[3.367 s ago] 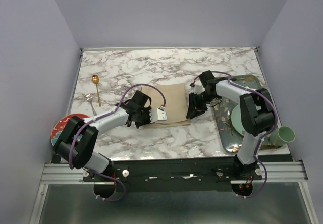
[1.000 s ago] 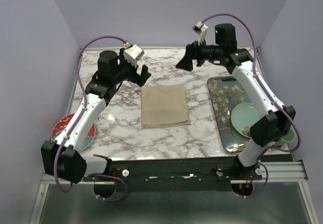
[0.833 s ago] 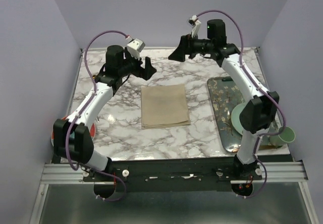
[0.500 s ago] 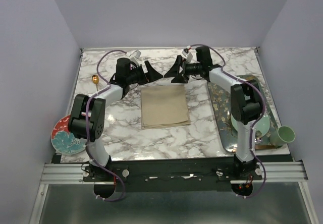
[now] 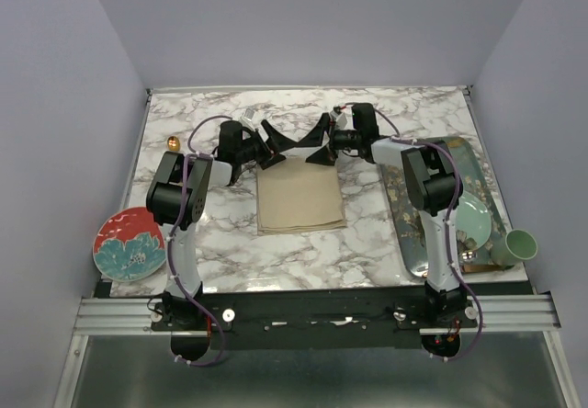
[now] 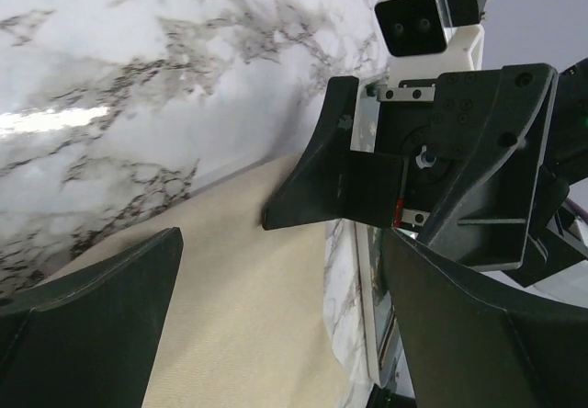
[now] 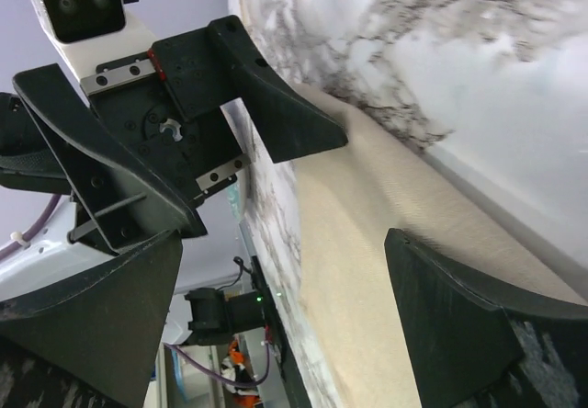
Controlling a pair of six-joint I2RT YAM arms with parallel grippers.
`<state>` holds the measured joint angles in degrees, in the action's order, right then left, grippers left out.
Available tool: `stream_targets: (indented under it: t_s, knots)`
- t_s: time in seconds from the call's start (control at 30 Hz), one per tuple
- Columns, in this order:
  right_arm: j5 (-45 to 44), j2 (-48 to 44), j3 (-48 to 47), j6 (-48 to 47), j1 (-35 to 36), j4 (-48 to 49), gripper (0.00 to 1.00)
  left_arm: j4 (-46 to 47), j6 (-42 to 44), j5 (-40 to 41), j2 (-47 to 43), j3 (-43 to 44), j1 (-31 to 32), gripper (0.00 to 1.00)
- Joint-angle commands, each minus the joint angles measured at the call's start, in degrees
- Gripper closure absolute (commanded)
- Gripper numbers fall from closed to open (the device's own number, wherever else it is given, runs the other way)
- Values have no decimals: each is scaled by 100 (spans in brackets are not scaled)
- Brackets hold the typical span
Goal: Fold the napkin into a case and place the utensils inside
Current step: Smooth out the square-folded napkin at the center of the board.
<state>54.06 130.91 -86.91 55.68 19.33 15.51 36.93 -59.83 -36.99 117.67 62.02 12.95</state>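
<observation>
The beige napkin lies flat as a folded rectangle in the middle of the marble table. Both grippers hang low over its far edge, facing each other with a small gap between them. My left gripper is open above the far left corner, cloth showing between its fingers. My right gripper is open above the far right corner, cloth under it. Neither holds anything. Of the utensils, only a gold spoon bowl shows at the far left; the rest is hidden behind the left arm.
A red patterned plate sits at the near left edge. At the right, a dark patterned tray carries a pale green plate. A green cup stands beside it. Purple walls close in the table.
Both arms came down from raised poses over the table's far side and now sit low at the napkin's far edge, tips close together. Jaws have opened. The napkin has not moved.
</observation>
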Motion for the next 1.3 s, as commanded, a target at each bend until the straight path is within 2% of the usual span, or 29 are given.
stream_targets:
  t_s: [0.0, 0.33, 0.43, 0.57, 0.7, 0.87, 1.03, 1.27]
  knots:
    - [-220, 443, 174, 39, -157, 58, 0, 236, -108, -71, 301, -155, -213, 1]
    - [-590, 286, 465, 13, -562, -302, 0, 34, 7, -89, 406, -524, -557, 1]
    - [-327, 119, 237, -206, -606, -417, 0, 296, -55, -308, 327, -524, -539, 1]
    - [183, -513, 139, -251, -553, -461, 0, 473, -99, -695, -224, -568, -390, 1]
    - [377, -1609, 823, -154, -387, -513, 0, 491, -239, -810, -779, -901, -337, 1]
    - [403, -2368, 2326, -101, -18, -558, 0, 306, -169, -748, -1035, -1280, -319, 1]
    - [421, -2483, 3065, -224, 457, -540, 0, 131, -99, -695, -895, -1324, -311, 1]
    - [482, -2053, 3514, -645, 554, -706, 0, -414, 200, -493, -614, -1254, -311, 1]
